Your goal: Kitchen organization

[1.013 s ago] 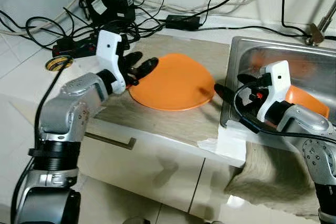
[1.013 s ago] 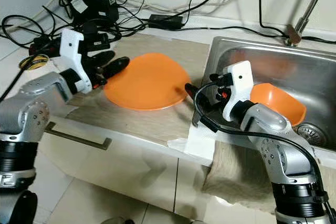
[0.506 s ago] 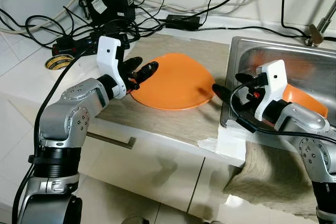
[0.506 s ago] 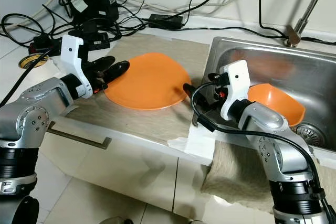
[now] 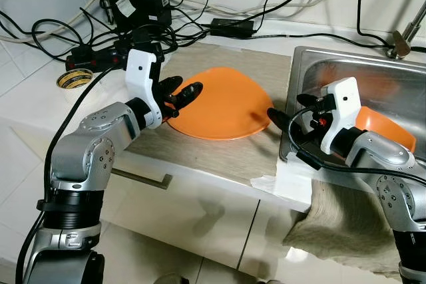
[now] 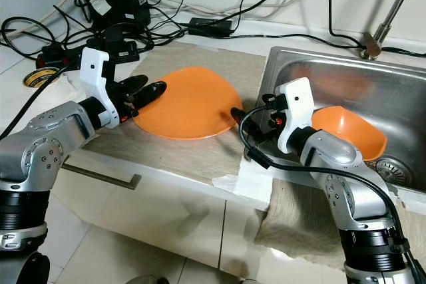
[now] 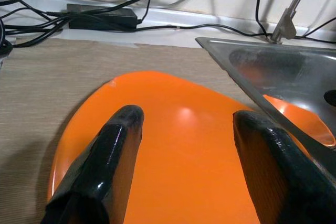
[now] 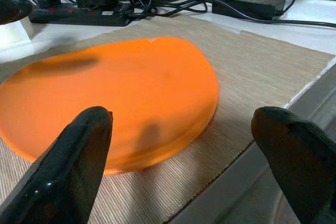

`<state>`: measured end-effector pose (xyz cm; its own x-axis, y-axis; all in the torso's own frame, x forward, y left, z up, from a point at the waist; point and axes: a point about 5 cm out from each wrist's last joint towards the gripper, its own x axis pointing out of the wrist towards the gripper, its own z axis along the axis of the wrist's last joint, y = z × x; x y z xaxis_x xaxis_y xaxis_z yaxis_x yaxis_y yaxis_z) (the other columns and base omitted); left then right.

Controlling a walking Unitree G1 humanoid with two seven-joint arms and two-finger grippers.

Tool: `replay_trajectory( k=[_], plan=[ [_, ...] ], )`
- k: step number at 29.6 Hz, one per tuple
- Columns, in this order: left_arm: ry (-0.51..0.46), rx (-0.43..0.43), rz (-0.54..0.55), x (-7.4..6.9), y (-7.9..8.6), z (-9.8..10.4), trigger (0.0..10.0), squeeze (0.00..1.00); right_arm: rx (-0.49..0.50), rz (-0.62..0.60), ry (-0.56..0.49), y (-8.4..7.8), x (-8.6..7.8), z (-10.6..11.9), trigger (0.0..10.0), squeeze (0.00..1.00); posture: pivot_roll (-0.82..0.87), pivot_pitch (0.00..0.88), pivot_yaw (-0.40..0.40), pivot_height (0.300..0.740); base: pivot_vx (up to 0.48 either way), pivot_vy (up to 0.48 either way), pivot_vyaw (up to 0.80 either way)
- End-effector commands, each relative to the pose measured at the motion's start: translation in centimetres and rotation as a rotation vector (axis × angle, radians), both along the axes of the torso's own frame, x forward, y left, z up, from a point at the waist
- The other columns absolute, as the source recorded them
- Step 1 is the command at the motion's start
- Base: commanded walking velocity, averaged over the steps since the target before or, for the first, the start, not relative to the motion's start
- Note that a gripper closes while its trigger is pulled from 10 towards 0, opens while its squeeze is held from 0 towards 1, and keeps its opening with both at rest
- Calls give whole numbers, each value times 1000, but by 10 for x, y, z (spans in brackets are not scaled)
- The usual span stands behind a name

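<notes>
On the desk (image 5: 219,154) an orange plate (image 5: 223,104) lies flat; the left gripper (image 5: 181,91) and right gripper (image 5: 286,112) flank it, jaws released. Next, I think, both must close in.

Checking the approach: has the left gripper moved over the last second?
Yes. The left gripper has moved slightly down, staying at the plate's left edge, fingers open. The plate has stayed on the mat.
</notes>
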<state>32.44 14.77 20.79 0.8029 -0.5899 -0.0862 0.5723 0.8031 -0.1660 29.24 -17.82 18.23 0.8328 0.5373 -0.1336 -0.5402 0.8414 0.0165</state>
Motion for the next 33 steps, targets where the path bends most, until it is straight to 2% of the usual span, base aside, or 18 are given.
replay_trajectory(
  k=[1, 33],
  plan=[
    [-20, 3, -5, -1, 0, 7, 10000, 0, -4, 7, -14, 0, 1, 3, 10000, 0, -68, 0, 31, 740, 0, 0, 0],
    [-16, 29, 8, -9, 0, 1, 10000, 0, -8, 38, -24, 9, 10, 4, 10000, 0, -21, 0, 7, 740, 0, 0, 0]
  ],
)
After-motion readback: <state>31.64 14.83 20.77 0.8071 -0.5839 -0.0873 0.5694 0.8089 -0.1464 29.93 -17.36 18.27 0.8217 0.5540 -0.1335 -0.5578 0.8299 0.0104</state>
